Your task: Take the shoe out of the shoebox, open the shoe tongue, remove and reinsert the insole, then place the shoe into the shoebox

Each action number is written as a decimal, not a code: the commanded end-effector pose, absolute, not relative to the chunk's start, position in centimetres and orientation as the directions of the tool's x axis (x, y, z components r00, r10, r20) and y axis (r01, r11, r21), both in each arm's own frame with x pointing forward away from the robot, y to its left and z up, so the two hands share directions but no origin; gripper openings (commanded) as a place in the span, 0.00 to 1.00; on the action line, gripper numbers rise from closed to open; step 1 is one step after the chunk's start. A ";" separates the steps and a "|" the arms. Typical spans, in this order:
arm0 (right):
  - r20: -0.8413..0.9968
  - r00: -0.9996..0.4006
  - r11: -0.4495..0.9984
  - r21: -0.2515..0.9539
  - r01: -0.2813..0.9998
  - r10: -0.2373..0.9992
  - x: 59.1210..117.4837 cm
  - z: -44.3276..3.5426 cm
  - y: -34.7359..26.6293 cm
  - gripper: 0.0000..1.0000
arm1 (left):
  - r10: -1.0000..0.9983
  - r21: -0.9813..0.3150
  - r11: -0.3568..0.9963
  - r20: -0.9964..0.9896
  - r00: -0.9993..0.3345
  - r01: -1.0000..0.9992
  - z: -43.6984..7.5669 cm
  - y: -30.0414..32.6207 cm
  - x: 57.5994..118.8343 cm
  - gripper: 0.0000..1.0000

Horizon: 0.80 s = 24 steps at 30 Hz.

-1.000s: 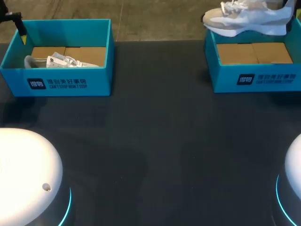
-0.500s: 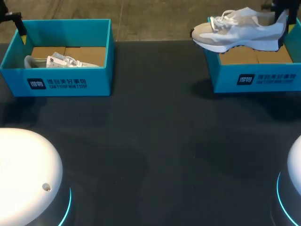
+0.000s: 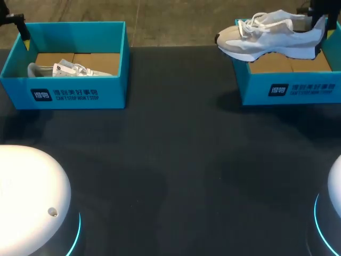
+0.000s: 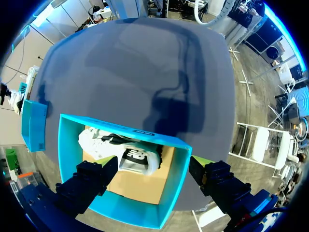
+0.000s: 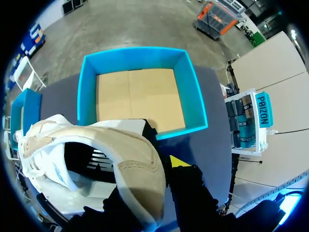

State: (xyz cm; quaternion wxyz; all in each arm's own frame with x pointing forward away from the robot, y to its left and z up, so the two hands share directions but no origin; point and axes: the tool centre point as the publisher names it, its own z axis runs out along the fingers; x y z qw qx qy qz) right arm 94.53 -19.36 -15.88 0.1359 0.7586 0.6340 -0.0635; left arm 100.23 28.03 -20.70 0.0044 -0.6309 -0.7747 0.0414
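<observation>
A white and beige shoe [image 3: 269,36] hangs over the right blue shoebox [image 3: 290,89], toe pointing left past the box's left wall. My right gripper [image 3: 319,33] is shut on its heel. In the right wrist view the heel collar [image 5: 140,169] sits between the fingers, with the right shoebox [image 5: 87,92] showing its bare cardboard floor ahead of it. The left blue shoebox [image 3: 64,93] holds a second white shoe [image 3: 69,69]. My left gripper [image 3: 24,37] hovers open at that box's far left corner; its wrist view shows the fingers [image 4: 89,179] straddling the box wall [image 4: 171,188], above the white shoe [image 4: 120,151].
Two rounded white arm bases [image 3: 29,197] sit at the near corners of the dark table [image 3: 176,160]. A wide stretch of table lies between and in front of the two boxes.
My right gripper has shifted the shoe slightly left. The left arm and the left box's shoe have not moved.
</observation>
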 end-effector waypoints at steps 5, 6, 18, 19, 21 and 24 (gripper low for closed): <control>-0.294 0.211 -0.187 0.108 0.976 0.932 90.1 -16.1 -16.4 0.00 | 0.978 -0.067 0.201 -0.043 -0.204 0.977 -20.7 28.0 100.1 1.00; -0.290 0.227 -0.204 0.110 0.973 0.930 89.6 -16.3 -16.2 0.00 | 0.978 -0.067 0.201 -0.043 -0.204 0.977 -20.7 28.0 100.1 1.00; -0.287 0.197 -0.173 0.107 0.979 0.938 83.4 -18.0 -10.8 0.00 | 0.978 -0.067 0.201 -0.043 -0.204 0.977 -20.7 28.0 100.1 1.00; -0.295 0.193 -0.170 0.104 0.980 0.936 83.1 -18.2 -10.3 0.00 | 0.978 -0.067 0.201 -0.043 -0.204 0.977 -20.7 28.0 100.1 1.00; -0.285 0.192 -0.170 0.098 0.981 0.939 82.4 -18.5 -9.6 0.00 | 0.978 -0.067 0.201 -0.043 -0.204 0.977 -20.7 28.0 100.1 1.00; -0.292 0.192 -0.172 0.092 0.981 0.937 81.7 -19.1 -8.5 0.00 | 0.978 -0.067 0.201 -0.043 -0.204 0.977 -20.7 28.0 100.1 1.00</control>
